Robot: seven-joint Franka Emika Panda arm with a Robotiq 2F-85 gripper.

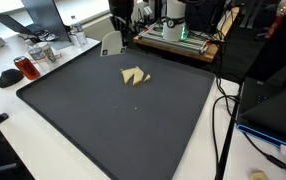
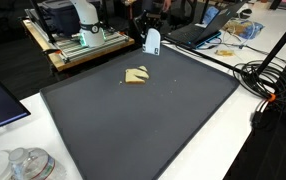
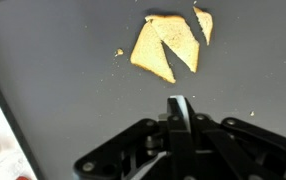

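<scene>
Pale toasted bread pieces (image 3: 166,48) lie close together on the dark grey mat (image 3: 63,90); a small crumb (image 3: 119,52) sits just to their left. Both exterior views show them a little behind the mat's middle (image 1: 135,76) (image 2: 136,76). My gripper (image 3: 179,104) hovers over bare mat short of the bread, its two black fingers pressed together with a thin white scraper between them. In both exterior views the gripper (image 1: 111,47) (image 2: 152,45) hangs near the mat's far edge, apart from the bread.
A red can (image 1: 26,68) and some clear plastic containers stand on the white table beside the mat. A wooden tray with a machine (image 2: 78,45) and a laptop (image 2: 198,35) lie behind. Cables (image 2: 273,80) run along one side.
</scene>
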